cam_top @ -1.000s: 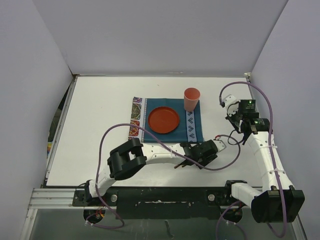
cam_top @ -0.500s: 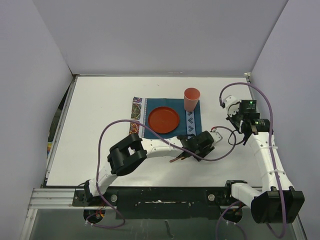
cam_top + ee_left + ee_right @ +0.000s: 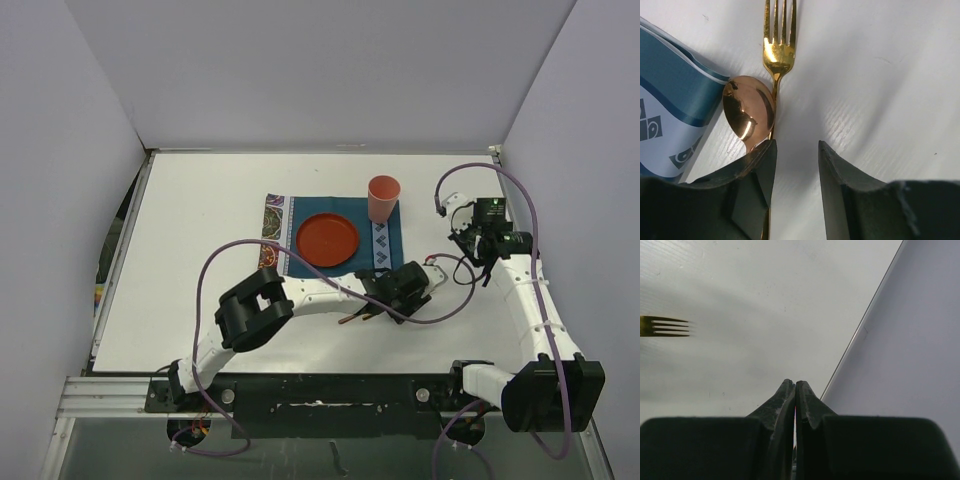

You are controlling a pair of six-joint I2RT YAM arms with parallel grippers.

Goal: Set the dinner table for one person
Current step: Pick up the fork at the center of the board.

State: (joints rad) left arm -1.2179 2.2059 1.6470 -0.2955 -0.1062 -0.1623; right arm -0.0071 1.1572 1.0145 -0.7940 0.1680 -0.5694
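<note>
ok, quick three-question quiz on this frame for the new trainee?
1. True or false: the right gripper is shut with nothing in it.
2. What stands on the far right corner of the teal placemat? A) bowl B) orange-red cup C) bottle
3. In the left wrist view, which lies closer to the placemat, the gold fork or the rose-gold spoon?

Key: 1 true; 2 B; 3 spoon.
</note>
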